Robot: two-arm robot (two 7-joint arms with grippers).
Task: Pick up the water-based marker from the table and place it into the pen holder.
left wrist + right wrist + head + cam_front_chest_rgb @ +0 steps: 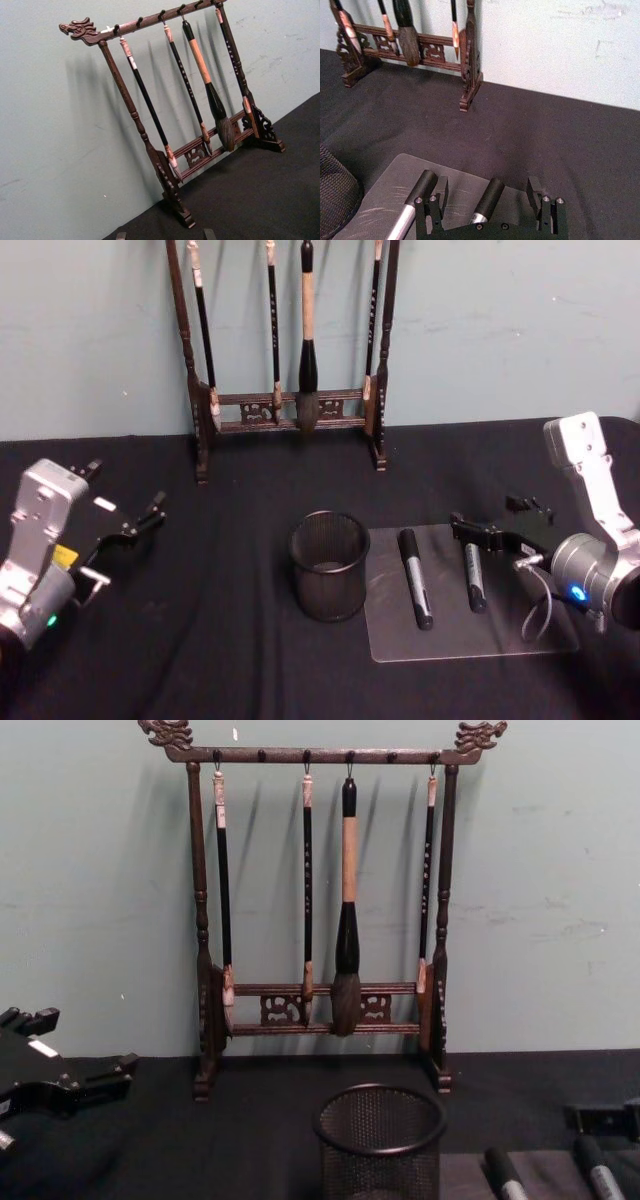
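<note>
Two markers with black caps and grey barrels lie side by side on a clear mat (470,640) on the black table (200,640). The right marker (474,577) (486,201) has its capped end between the fingers of my open right gripper (487,517) (487,186), which is low over it. Just outside one finger lies the left marker (415,578) (420,192). The black mesh pen holder (329,565) (380,1140) stands upright left of the mat with no pen showing inside. Far left, my left gripper (128,486) (164,234) hovers open and holds nothing.
A tall dark wooden brush rack (288,350) (325,910) with several hanging brushes stands at the back against the wall. Bare black cloth lies between the left gripper and the pen holder. The mesh cup's wall (335,200) sits close beside the mat.
</note>
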